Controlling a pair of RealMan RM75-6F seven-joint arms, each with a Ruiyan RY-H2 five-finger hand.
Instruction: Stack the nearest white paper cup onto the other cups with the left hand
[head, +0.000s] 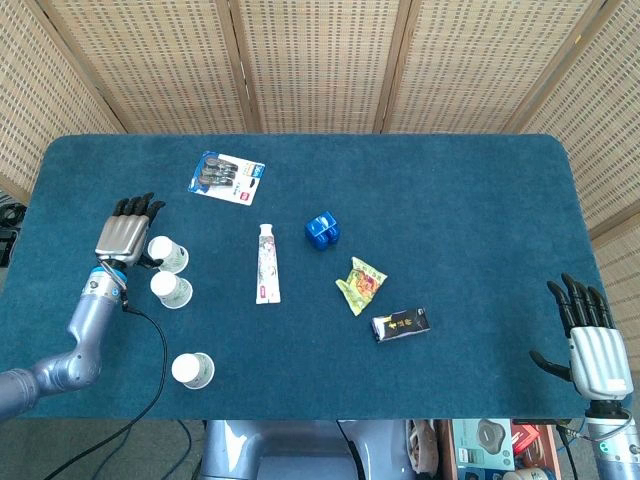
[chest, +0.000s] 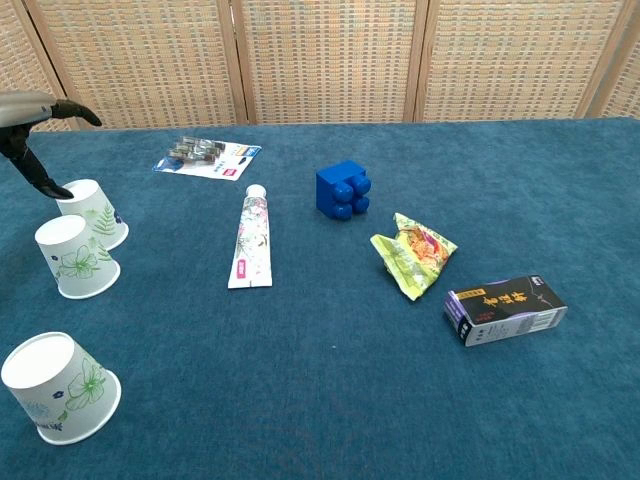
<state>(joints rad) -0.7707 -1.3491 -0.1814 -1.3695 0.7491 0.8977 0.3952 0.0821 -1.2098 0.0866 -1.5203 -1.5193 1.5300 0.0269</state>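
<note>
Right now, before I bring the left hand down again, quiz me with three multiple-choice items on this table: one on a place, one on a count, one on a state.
1. Where is the left hand?
A. beside the farthest cup
B. over the blue block
C. on the black box

2. How many white paper cups stand on the table?
A. one
B. three
C. five

3. How do the cups stand?
A. stacked together
B. on their sides
C. upside down, each apart

Answers:
1 A: the hand is by the farthest cup, far from the blue block and black box.
2 B: also the middle cup and nearest cup.
3 C: wide rims rest on the table.
</note>
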